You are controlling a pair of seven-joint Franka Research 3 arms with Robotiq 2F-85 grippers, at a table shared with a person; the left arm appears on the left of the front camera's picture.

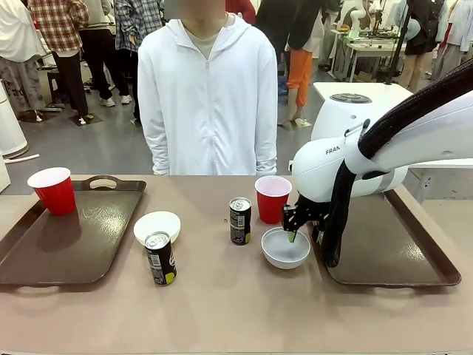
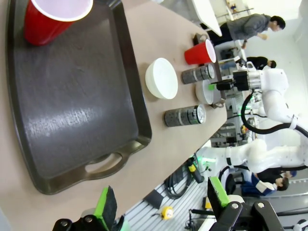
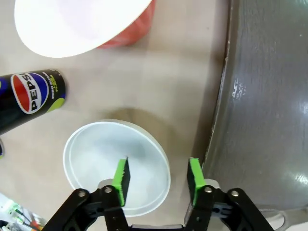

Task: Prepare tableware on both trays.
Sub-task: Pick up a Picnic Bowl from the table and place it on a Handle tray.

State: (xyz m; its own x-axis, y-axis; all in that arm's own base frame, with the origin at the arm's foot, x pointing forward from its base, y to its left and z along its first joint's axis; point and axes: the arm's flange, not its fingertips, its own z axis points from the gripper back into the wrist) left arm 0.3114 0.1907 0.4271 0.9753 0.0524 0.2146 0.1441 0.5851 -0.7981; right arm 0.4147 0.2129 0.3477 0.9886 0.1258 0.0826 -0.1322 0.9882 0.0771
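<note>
One red cup (image 1: 52,190) stands on the left tray (image 1: 81,244); the other red cup (image 1: 273,198) stands on the table mid-right. A cream bowl (image 1: 157,225) and two dark cans (image 1: 160,258) (image 1: 239,220) sit between the trays. My right gripper (image 3: 158,174) is open and straddles the right rim of the grey-white bowl (image 3: 110,163), one green pad (image 3: 121,175) inside it and the other outside. This bowl (image 1: 285,248) lies just left of the right tray (image 1: 399,244). My left gripper (image 2: 161,202) hangs open short of the left tray, holding nothing.
A person in a white hooded jacket (image 1: 207,96) stands at the far edge, hands out of view. My right arm (image 1: 384,148) reaches over the right tray. Bare table lies along the near edge.
</note>
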